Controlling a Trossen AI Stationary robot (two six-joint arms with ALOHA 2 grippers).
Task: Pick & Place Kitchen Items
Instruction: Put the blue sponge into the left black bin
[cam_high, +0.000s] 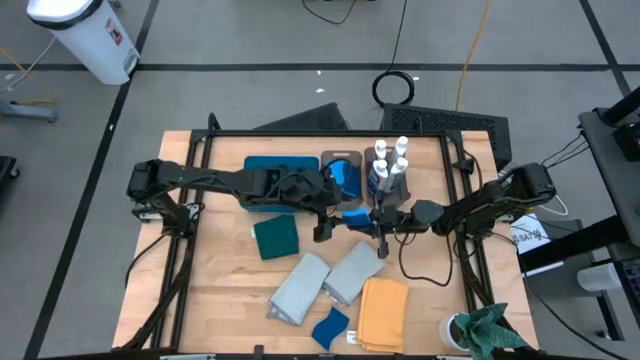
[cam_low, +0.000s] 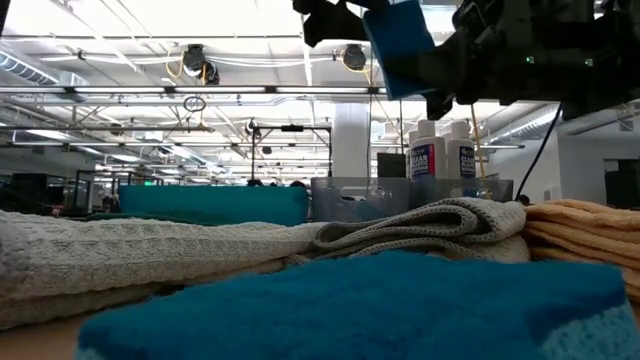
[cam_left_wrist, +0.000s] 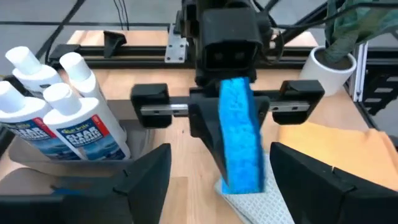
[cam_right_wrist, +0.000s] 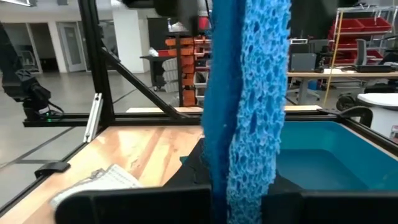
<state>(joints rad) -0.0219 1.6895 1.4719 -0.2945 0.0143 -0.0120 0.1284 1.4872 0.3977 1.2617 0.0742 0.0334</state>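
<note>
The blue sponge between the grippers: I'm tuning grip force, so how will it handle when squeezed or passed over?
The blue sponge shows open pores, so it is probably light and squashy. Pinched edge-on in the right gripper, it hangs straight, so likely holds its shape. Its rough surface should resist slipping.

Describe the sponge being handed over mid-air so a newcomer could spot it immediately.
Start at the bin of white bottles on the table's far side. Just in front of it, the right end effector is shut on a blue sponge, lifted above the table. The other loose sponge lies flat near the front edge.
</note>
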